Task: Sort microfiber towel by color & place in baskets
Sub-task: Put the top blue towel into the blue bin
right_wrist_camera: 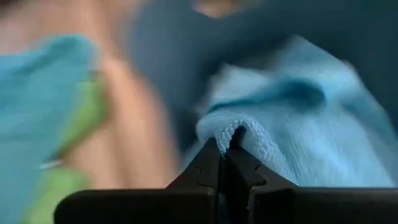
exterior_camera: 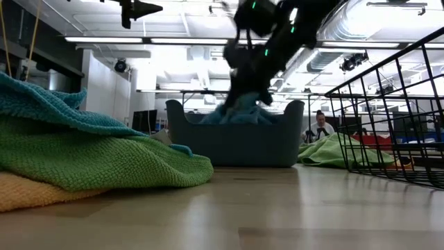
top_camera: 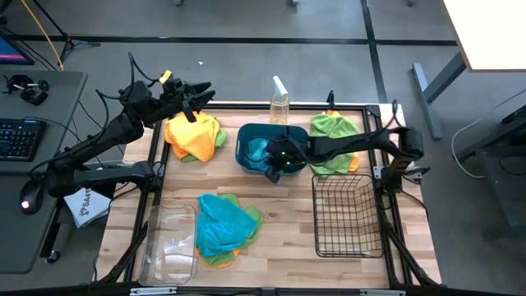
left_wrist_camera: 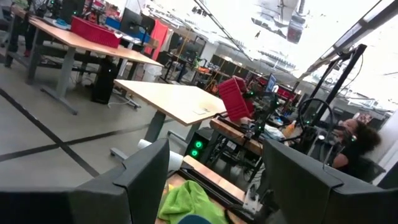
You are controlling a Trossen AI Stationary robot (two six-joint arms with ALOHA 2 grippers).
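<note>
My right gripper point(top_camera: 274, 171) reaches from the right into the teal tub point(top_camera: 246, 156) and is shut on a turquoise towel point(top_camera: 260, 150) lying in it. In the low view that towel point(exterior_camera: 239, 110) bulges above the tub's rim point(exterior_camera: 232, 139) under the gripper point(exterior_camera: 251, 94). My left gripper point(top_camera: 201, 92) is open and held high over an orange towel pile point(top_camera: 193, 136) at the far left, touching nothing. A second pile point(top_camera: 226, 226), turquoise over green and orange, lies near the middle. A green towel point(top_camera: 333, 136) lies over an orange one at the far right. My right gripper pinches a raised fold of the turquoise towel point(right_wrist_camera: 233, 132) between its two shut fingers point(right_wrist_camera: 208, 163), only at their free ends. The fingers come slanting down from the table's right side. The remainder of the towel lies in the tub.
A clear spray bottle point(top_camera: 279, 103) stands at the far edge behind the tub. The black wire basket point(top_camera: 345, 215) sits near right, the clear bin point(top_camera: 168, 242) near left. Bare wood shows between the near pile and the wire basket.
</note>
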